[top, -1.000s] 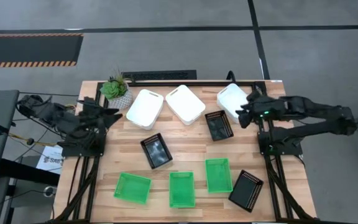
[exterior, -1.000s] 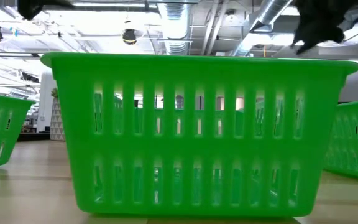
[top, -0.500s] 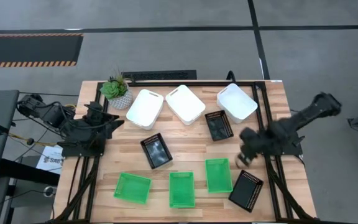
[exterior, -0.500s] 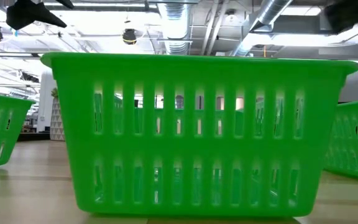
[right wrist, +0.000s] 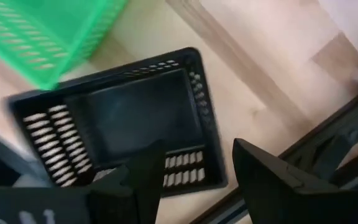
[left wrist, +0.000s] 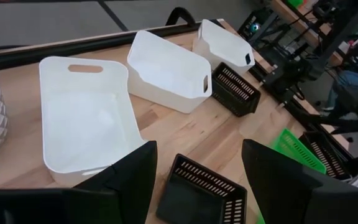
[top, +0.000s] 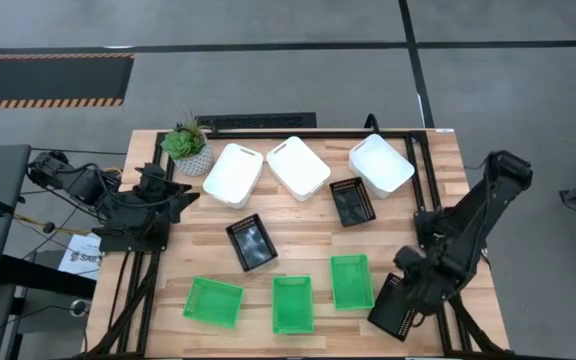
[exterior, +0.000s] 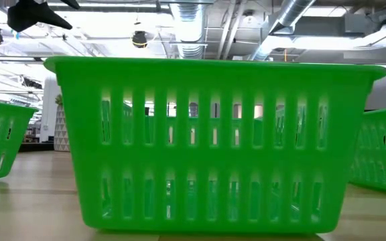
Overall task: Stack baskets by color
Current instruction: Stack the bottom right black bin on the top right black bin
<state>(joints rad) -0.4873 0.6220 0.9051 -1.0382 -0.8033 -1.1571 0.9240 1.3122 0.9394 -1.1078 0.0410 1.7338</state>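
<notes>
Left gripper point(top: 183, 192) sits parked at the left edge of the tabletop point(top: 308, 225), centre-left of the high view; its fingers stand apart with nothing between them.

Upper left: potted plant point(top: 187, 146) at the tabletop's corner. Just right of it, along the upper row, three white baskets: first point(top: 233, 175), second point(top: 297, 167), third point(top: 380, 164), each lying separate.

Middle band: one black basket point(top: 251, 242) centre-left, tilted; another black basket point(top: 352, 201) centre-right, just below the third white one.

Lower row: three green baskets, left point(top: 213, 301), middle point(top: 291, 303), right point(top: 351, 281), side by side and apart. None of the nine is stacked.

Lower right: third black basket point(top: 396, 306) lies askew near the tabletop's corner, beside the right green basket. Right gripper point(top: 405, 284) hovers over it, fingers half open, holding nothing. In the right wrist view the black basket point(right wrist: 120, 124) lies directly beyond the open fingers point(right wrist: 143, 174), a green basket's corner next to it.
</notes>
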